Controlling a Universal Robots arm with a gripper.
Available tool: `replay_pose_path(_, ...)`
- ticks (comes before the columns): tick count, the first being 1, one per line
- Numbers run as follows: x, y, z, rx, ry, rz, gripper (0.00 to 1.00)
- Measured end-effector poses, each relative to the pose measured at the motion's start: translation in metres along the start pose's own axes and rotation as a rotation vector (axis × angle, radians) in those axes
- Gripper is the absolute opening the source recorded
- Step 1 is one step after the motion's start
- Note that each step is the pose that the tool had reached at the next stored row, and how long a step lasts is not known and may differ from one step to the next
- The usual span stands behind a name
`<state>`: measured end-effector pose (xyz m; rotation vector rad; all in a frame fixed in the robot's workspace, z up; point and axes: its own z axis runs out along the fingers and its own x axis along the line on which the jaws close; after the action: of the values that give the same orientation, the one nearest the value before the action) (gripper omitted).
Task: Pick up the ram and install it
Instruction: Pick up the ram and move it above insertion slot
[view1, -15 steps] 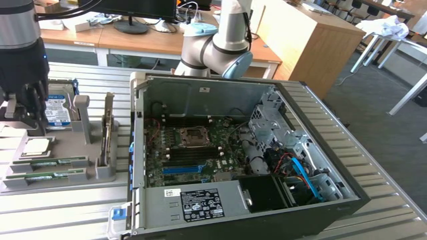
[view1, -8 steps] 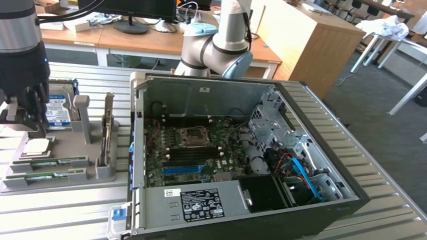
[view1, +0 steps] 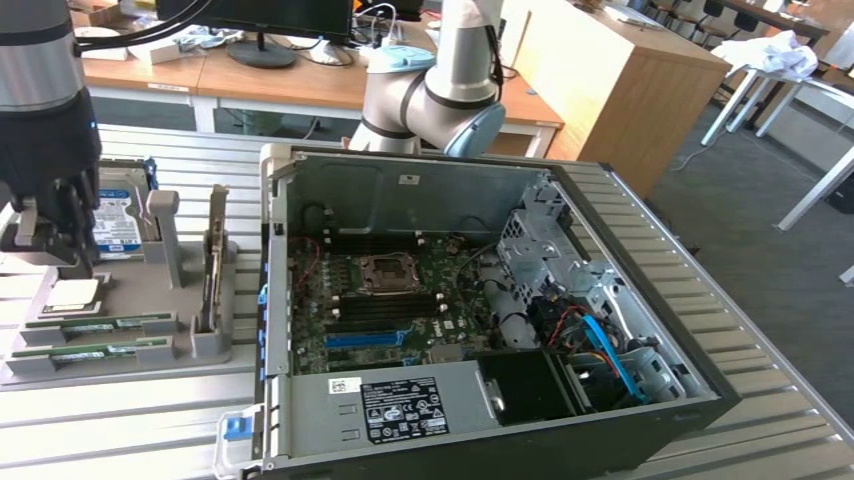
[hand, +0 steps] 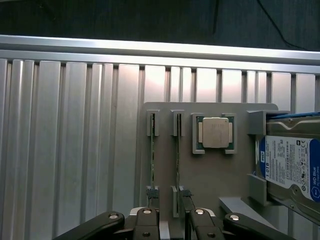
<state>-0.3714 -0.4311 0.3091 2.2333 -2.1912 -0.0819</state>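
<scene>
Ribbed metal table (hand: 60, 150): the ram (hand: 177, 150) and its twin (hand: 152, 150) stand edge-up in holder (hand: 210, 175) slots, presumably for easy pinching; gripper (hand: 172, 221) hovers above, released, empty.

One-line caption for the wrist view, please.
Open gripper above two narrow green ram sticks slotted in a grey tray, beside a square silver processor and a blue-labelled metal hard drive.

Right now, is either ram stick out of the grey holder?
No, the first ram stick and the second ram stick both sit in slots of the grey holder.
</scene>
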Motion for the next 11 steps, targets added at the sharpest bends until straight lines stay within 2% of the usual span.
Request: replay_pose_path(11, 0.0002, -0.0003, 0.0068, -0.0001, 0.0001, 0.0, 0.3)
